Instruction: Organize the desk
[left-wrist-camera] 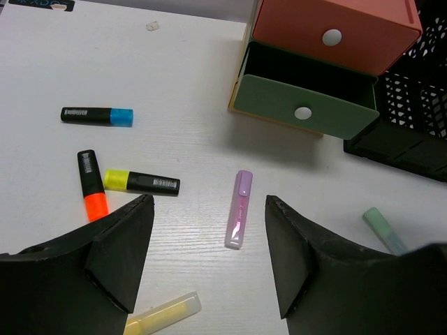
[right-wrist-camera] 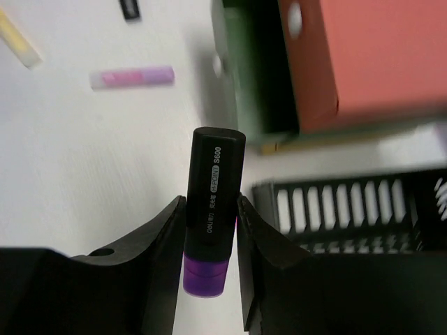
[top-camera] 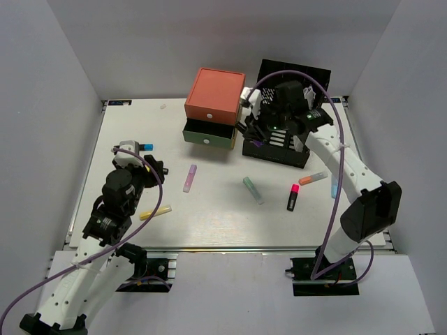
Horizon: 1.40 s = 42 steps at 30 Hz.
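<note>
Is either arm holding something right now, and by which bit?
The right tool grips a black highlighter by its barrel, near the purple end. The left tool is open, holding nothing.

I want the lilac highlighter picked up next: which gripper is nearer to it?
Left. The left gripper hovers open, with the lilac highlighter just ahead of its fingers. The right gripper is off by the black rack, shut on a black-and-purple highlighter.

We count ten highlighters. Black-bodied, five: blue-capped highlighter [left-wrist-camera: 96, 116], orange-capped highlighter [left-wrist-camera: 91, 184], yellow-capped highlighter [left-wrist-camera: 142, 182], pink-capped highlighter [top-camera: 292, 199], purple-capped highlighter [right-wrist-camera: 213, 171]. Pastel, five: lilac highlighter [left-wrist-camera: 239, 209], pale yellow highlighter [left-wrist-camera: 162, 314], mint highlighter [top-camera: 253, 190], peach highlighter [top-camera: 312, 179], pale blue highlighter [top-camera: 334, 187]. One drawer box [top-camera: 214, 94], one black slotted rack [left-wrist-camera: 412, 125], one tabletop [top-camera: 223, 223].
</note>
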{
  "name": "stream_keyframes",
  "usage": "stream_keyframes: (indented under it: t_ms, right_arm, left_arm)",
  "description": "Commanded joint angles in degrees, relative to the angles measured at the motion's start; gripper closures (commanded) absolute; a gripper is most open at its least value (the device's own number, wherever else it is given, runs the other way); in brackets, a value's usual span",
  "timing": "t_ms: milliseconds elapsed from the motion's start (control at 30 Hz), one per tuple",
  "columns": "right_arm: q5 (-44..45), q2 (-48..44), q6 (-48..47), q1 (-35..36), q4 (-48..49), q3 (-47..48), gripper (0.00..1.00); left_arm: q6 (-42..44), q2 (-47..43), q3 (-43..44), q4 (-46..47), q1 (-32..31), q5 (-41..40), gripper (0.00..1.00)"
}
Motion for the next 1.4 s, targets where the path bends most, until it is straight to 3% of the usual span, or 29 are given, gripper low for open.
stream_keyframes:
  t_ms: [0, 500, 733, 833, 933, 1033, 1133, 1267, 1367]
  right_arm:
    - [-10.0, 2.4, -9.0, 3.3, 0.1, 5.2, 1.00]
    - [8.5, 16.7, -16.1, 10.7, 26.5, 12.0, 1.00]
    - [10.3, 22.0, -16.5, 10.7, 27.1, 15.1, 0.97]
    - [11.2, 24.1, -16.2, 10.7, 25.8, 17.2, 0.89]
    - [10.5, 25.6, -15.1, 10.7, 22.6, 19.4, 0.64]
    - [10.0, 25.6, -13.6, 10.7, 21.1, 19.6, 0.50]
    - [10.5, 25.4, -12.0, 10.7, 20.6, 19.8, 0.46]
    - [8.8, 24.1, -10.5, 10.8, 19.5, 20.0, 0.47]
    - [4.1, 18.7, -5.1, 10.3, 16.8, 18.8, 0.66]
  left_arm:
    - [0.2, 0.0, -0.6, 0.0, 0.2, -1.1, 0.26]
    - [0.5, 2.1, -0.6, -0.1, 0.2, -2.2, 0.26]
    - [0.5, 2.3, -0.5, 0.0, 0.2, -2.0, 0.26]
    - [0.5, 2.1, -0.4, -0.1, 0.2, -1.9, 0.26]
    - [0.4, 1.7, -0.5, 0.0, 0.2, -2.1, 0.26]
    - [0.5, 1.5, -0.4, -0.1, 0.2, -2.1, 0.26]
    - [0.5, 1.2, -0.5, 0.0, 0.2, -2.1, 0.26]
    - [0.4, 1.1, -0.6, 0.0, 0.2, -2.2, 0.26]
    - [0.2, 1.0, -0.6, 0.2, 0.2, -1.8, 0.34]
